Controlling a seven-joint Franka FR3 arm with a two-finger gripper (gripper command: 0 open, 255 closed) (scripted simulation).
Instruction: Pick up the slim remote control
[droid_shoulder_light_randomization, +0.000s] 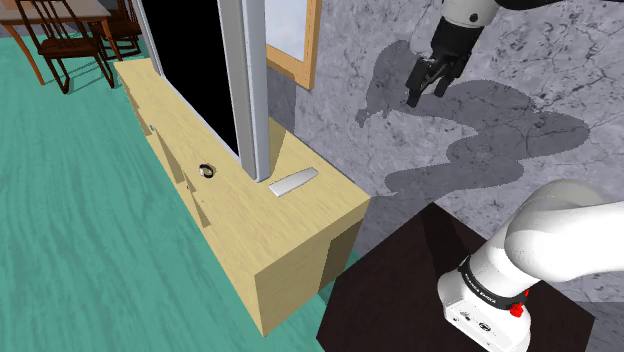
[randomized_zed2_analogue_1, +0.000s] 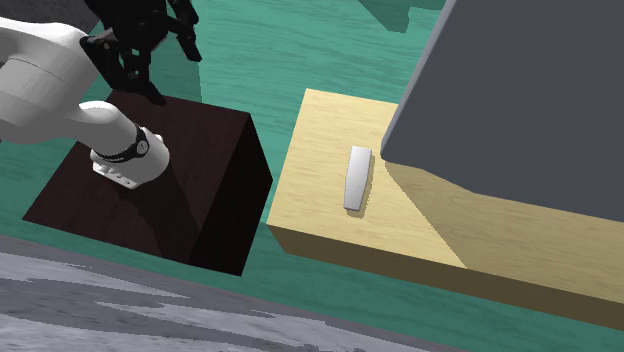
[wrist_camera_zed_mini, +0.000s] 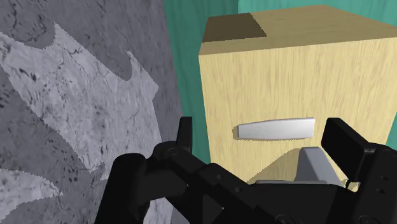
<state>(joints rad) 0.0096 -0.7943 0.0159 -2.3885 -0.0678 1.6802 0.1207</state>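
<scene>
The pincer (droid_shoulder_light_randomization: 426, 94) hangs spread and empty, well apart from the slim grey remote (droid_shoulder_light_randomization: 293, 183), which lies flat on the light wooden tabletop (droid_shoulder_light_randomization: 285, 245) near the television (droid_shoulder_light_randomization: 248, 90).

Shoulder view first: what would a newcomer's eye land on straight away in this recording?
A slim grey remote lies flat on the light wooden cabinet, right beside the foot of a tall flat-screen television. At the shoulder view's upper right, the black jaws stand open and empty, well apart from the remote, casting a large shadow on the grey marbled wall. The white arm rises from a dark brown box at lower right.
</scene>
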